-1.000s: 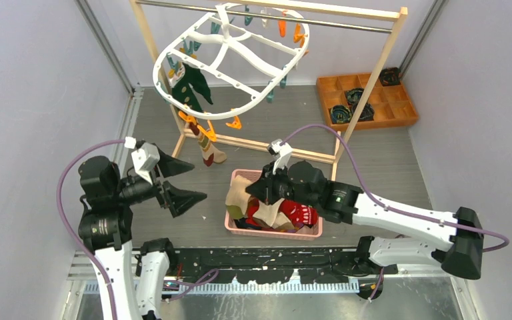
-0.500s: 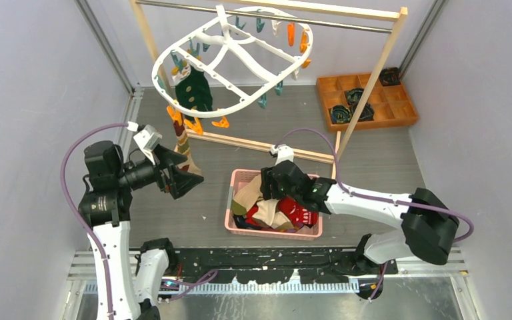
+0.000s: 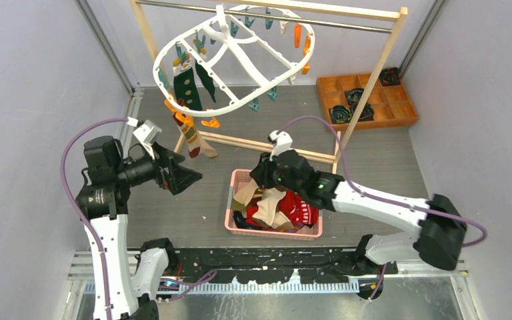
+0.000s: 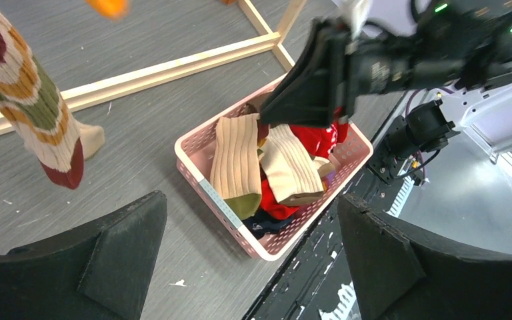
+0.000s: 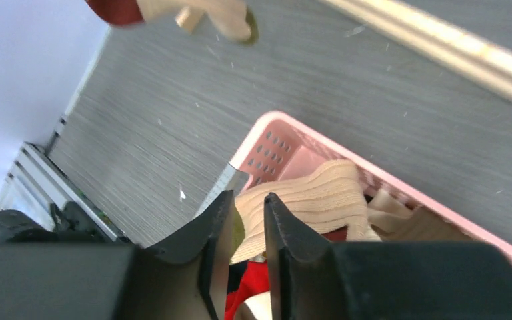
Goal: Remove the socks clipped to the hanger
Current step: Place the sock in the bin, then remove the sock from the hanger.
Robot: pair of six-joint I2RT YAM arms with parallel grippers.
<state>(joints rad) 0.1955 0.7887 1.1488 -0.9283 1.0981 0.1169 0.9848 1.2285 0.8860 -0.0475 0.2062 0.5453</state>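
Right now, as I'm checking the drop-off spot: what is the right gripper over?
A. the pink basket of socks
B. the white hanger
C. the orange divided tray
A: the right gripper is above the far left part of the pink basket, with a beige sock just below its fingertips.

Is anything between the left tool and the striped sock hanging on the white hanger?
Nothing visible. Only open space lies between the open left tool and the red, green and beige striped sock; the light wooden rack's base bar is behind it.
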